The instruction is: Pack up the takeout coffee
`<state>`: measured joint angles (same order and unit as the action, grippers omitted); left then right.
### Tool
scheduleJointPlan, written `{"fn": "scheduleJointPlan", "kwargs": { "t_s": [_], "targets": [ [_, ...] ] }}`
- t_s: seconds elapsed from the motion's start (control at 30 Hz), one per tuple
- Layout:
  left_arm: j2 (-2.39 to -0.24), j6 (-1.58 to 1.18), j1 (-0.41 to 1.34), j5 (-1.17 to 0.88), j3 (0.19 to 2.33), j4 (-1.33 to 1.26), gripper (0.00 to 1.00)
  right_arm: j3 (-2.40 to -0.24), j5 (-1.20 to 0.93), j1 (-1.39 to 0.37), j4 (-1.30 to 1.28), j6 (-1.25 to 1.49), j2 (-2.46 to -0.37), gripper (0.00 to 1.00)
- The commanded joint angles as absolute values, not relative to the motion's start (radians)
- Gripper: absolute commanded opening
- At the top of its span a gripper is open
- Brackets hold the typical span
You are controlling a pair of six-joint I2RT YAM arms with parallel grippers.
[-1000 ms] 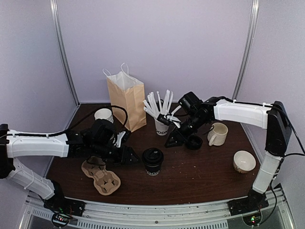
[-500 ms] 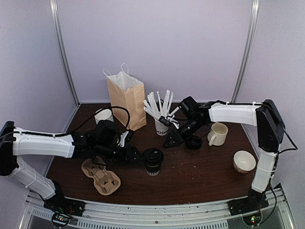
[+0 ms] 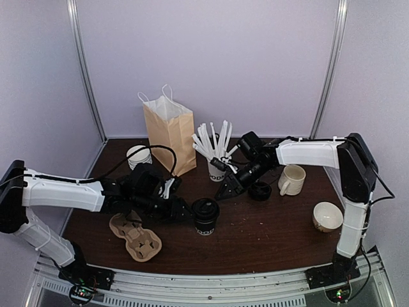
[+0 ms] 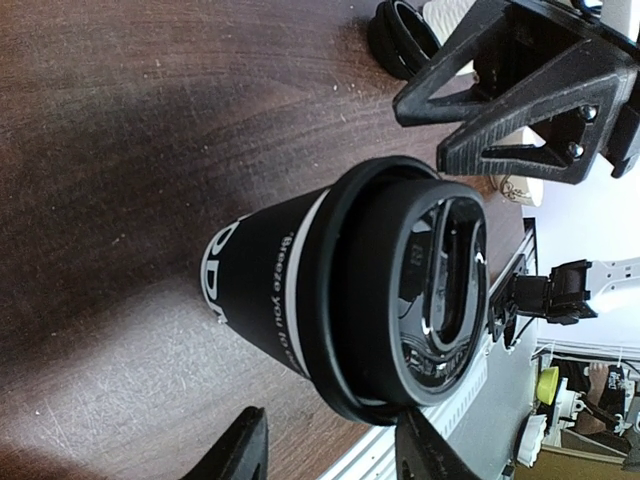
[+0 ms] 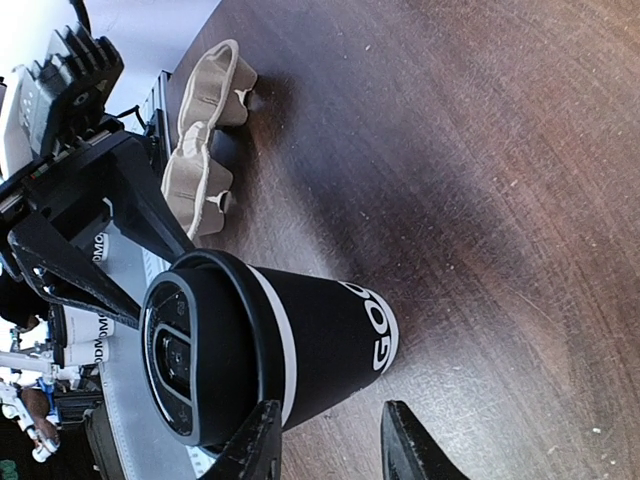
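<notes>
Coffee cup (image 3: 205, 215) stands upright on the table (image 3: 275, 238), between your two grippers. Your left gripper (image 3: 181, 210), just beside it, and your right gripper (image 3: 227, 189), near it, are both partly open and empty. The cup is ahead of the jaws, not inside them.

A small takeout coffee cup (image 3: 205, 220) stands upright near the middle of the dark wooden tabletop (image 3: 275, 233), a little toward the near edge. Its paper body is black with white lettering, and a thin white band shows just beneath the rim. A round, glossy black plastic lid (image 3: 205, 208) sits pressed onto the top.
</notes>
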<state>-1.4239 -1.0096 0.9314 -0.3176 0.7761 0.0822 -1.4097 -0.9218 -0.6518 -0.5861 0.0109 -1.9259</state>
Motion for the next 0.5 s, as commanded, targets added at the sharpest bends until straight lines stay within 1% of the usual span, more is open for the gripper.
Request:
{"fn": "scheduleJointPlan", "kwargs": {
  "t_s": [0.0, 0.47],
  "targets": [
    [-1.442, -1.003, 0.931, -0.318, 0.781, 0.032, 0.45, -1.432, -0.977, -0.649, -0.564, 0.047, -1.958, 0.37],
    [-1.491, -1.016, 0.911, -0.332, 0.776, 0.065, 0.44, -1.417, -1.011, -0.645, -0.547, 0.076, -1.959, 0.4]
  ]
}}
